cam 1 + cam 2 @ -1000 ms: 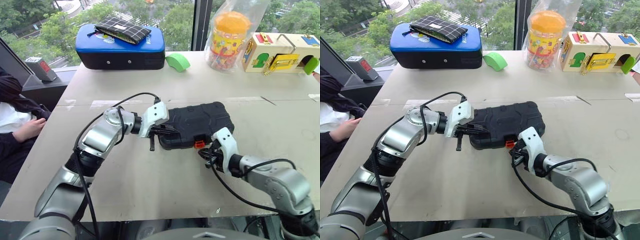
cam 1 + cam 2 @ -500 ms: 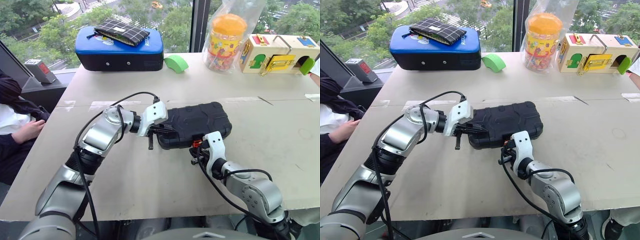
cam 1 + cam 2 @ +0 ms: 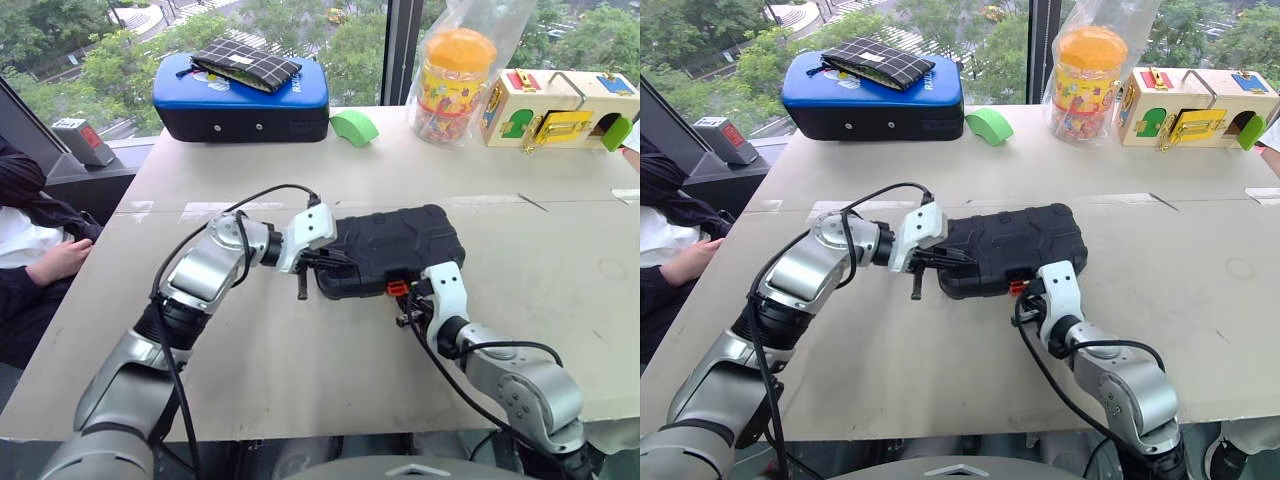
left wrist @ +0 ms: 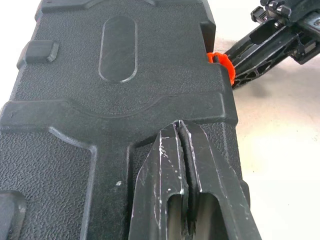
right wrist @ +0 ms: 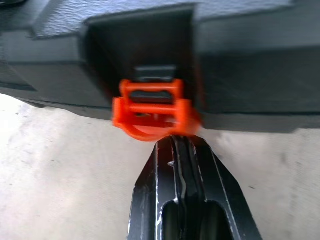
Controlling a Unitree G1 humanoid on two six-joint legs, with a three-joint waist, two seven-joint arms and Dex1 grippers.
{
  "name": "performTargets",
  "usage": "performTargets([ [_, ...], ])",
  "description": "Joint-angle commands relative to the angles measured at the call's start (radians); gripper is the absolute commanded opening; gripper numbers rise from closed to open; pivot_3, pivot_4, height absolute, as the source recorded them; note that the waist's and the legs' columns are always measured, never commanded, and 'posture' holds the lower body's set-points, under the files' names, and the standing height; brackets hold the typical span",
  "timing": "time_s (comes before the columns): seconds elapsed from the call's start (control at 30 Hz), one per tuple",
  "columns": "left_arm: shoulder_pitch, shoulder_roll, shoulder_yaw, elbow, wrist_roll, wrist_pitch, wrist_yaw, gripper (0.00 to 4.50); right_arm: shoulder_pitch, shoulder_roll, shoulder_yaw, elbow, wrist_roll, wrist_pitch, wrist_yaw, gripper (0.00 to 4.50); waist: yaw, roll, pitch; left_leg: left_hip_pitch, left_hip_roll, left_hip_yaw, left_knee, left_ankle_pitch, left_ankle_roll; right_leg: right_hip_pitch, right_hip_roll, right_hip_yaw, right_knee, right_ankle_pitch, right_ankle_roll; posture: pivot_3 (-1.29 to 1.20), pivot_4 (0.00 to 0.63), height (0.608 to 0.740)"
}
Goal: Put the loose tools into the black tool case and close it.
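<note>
At the left edge of the table (image 3: 300, 420) a person (image 3: 30, 240) sits, one hand resting in the lap. Next comes the left gripper (image 3: 318, 262), its 2 black fingers pressed together and laid on the lid of the black tool case (image 3: 395, 245) at its left end, apparently to pin the case down so it does not slide or spring open. The case lies closed in the middle of the table, lid down on base, with no loose tools around it, so by my reading the packing is done and only the fastening remains. On the case's near edge sits the orange latch tab (image 5: 152, 112), sticking out from its recess and, as far as I can judge, not yet snapped home. The right gripper (image 3: 410, 305) has its fingers shut tight too, tips right below the tab, seemingly to push it up with a blunt point. Along the far edge stand a blue-topped case (image 3: 240, 95), a green object (image 3: 355, 124), a bagged orange jar (image 3: 455, 70) and a wooden latch box (image 3: 560, 105).
</note>
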Motion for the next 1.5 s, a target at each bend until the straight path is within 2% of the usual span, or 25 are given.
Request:
performTargets([
  [0.03,0.043,0.005,-0.061,0.068,0.078,0.032,0.008,0.04,-0.016,0.017,-0.015,-0.030,0.000,-0.010,-0.003,0.00,0.000,0.000,0.000,0.000,0.000,0.000,0.000,0.000,0.000,0.000,0.000,0.000,0.000,0.000,0.000,0.00,0.150,0.740],
  [0.17,0.045,0.003,-0.062,0.071,0.081,0.028,0.007,0.04,-0.025,0.034,-0.013,-0.012,0.003,-0.038,0.010,0.00,0.000,0.000,0.000,0.000,0.000,0.000,0.000,0.000,0.000,0.000,0.000,0.000,0.000,0.000,0.000,0.00,0.150,0.740],
  [0.37,0.049,-0.003,-0.064,0.072,0.087,0.026,0.008,0.04,-0.018,0.110,-0.095,-0.035,0.069,-0.097,0.044,0.00,-0.002,0.001,0.000,0.000,0.000,0.000,0.000,0.000,0.000,0.000,0.000,0.000,0.000,0.000,0.000,0.00,0.150,0.740],
  [0.57,0.058,-0.007,-0.070,0.069,0.094,0.029,0.006,0.04,-0.041,0.173,-0.188,-0.140,0.197,-0.046,0.046,0.00,-0.002,0.004,0.003,0.000,0.000,0.000,0.000,0.000,0.000,0.000,0.000,0.001,0.000,0.000,0.000,0.00,0.150,0.740],
  [0.77,0.070,-0.013,-0.080,0.063,0.107,0.033,0.005,0.04,-0.138,0.207,-0.254,-0.198,0.313,0.020,0.013,0.00,-0.006,0.007,0.005,0.000,0.000,0.000,0.000,0.000,0.000,0.000,0.000,0.001,0.000,0.000,0.000,0.00,0.150,0.740],
  [0.83,0.074,-0.016,-0.083,0.063,0.115,0.032,0.005,0.04,-0.180,0.213,-0.263,-0.188,0.331,0.032,0.004,0.00,-0.009,0.010,0.004,0.000,0.000,0.001,-0.001,0.000,0.000,-0.001,0.000,0.002,0.000,0.000,0.000,0.00,0.150,0.740],
  [1.0,0.092,-0.025,-0.085,0.043,0.123,0.046,0.006,0.04,-0.259,0.195,-0.256,-0.144,0.344,0.037,-0.013,0.00,0.001,0.001,-0.007,0.004,0.001,-0.004,-0.008,0.000,0.000,0.001,0.000,-0.002,-0.001,-0.003,0.002,0.00,0.150,0.740],
  [1.1,0.102,-0.028,-0.078,0.034,0.119,0.044,0.013,0.04,-0.263,0.174,-0.258,-0.155,0.363,0.029,-0.015,0.00,0.000,0.005,-0.007,0.003,-0.002,-0.001,-0.008,0.000,0.000,0.001,-0.002,0.001,-0.004,-0.003,0.002,0.00,0.150,0.740],
  [1.2,0.123,-0.068,-0.012,0.023,0.068,-0.001,0.042,0.04,-0.241,0.047,-0.222,-0.208,0.299,0.013,0.001,0.00,0.002,0.006,-0.007,0.003,-0.002,-0.001,-0.008,0.000,0.000,0.001,-0.002,0.001,-0.005,-0.003,0.002,0.00,0.150,0.740],
  [1.23,0.137,-0.103,0.049,0.007,0.017,0.013,0.076,0.04,-0.211,0.037,-0.215,-0.218,0.244,-0.102,0.023,0.00,0.004,0.007,-0.006,0.003,-0.002,-0.001,-0.008,0.000,0.000,0.002,-0.003,0.001,-0.005,-0.003,0.002,0.00,0.150,0.740],
  [1.27,0.162,-0.160,0.127,-0.003,-0.046,-0.048,0.101,0.04,-0.192,-0.022,-0.203,-0.226,0.190,-0.206,0.083,0.00,0.005,0.007,-0.006,0.003,-0.002,-0.001,-0.008,0.000,0.000,0.002,-0.003,0.001,-0.006,-0.003,0.002,0.00,0.150,0.740],
  [1.3,0.181,-0.184,0.171,-0.013,-0.073,-0.095,0.110,0.04,-0.175,-0.074,-0.220,-0.228,0.215,-0.213,0.140,0.00,0.006,0.008,-0.005,0.002,-0.002,-0.001,-0.008,0.000,0.000,0.002,-0.003,0.000,-0.006,-0.004,0.002,0.00,0.150,0.740],
  [1.37,0.200,-0.172,0.231,-0.057,-0.159,-0.003,0.072,0.00,-0.132,-0.186,-0.264,-0.225,0.237,-0.256,0.253,0.50,0.001,0.004,-0.001,-0.002,-0.002,-0.002,-0.007,0.000,0.000,0.000,-0.004,-0.001,-0.008,-0.003,0.003,0.00,0.150,0.740],
  [1.4,0.210,-0.167,0.261,-0.080,-0.206,0.044,0.070,0.54,-0.112,-0.238,-0.288,-0.216,0.246,-0.271,0.296,0.89,-0.001,0.003,0.001,-0.005,-0.002,-0.004,-0.005,0.000,0.000,-0.002,-0.003,-0.004,-0.008,-0.003,0.003,0.00,0.150,0.740],
  [1.5,0.281,-0.138,0.340,-0.175,-0.296,0.101,0.083,1.66,-0.023,-0.415,-0.389,-0.187,0.258,-0.322,0.470,2.20,-0.006,0.006,0.005,-0.006,-0.001,-0.004,-0.006,0.000,0.000,-0.003,-0.001,-0.004,-0.008,-0.003,0.002,0.00,0.150,0.740],
])
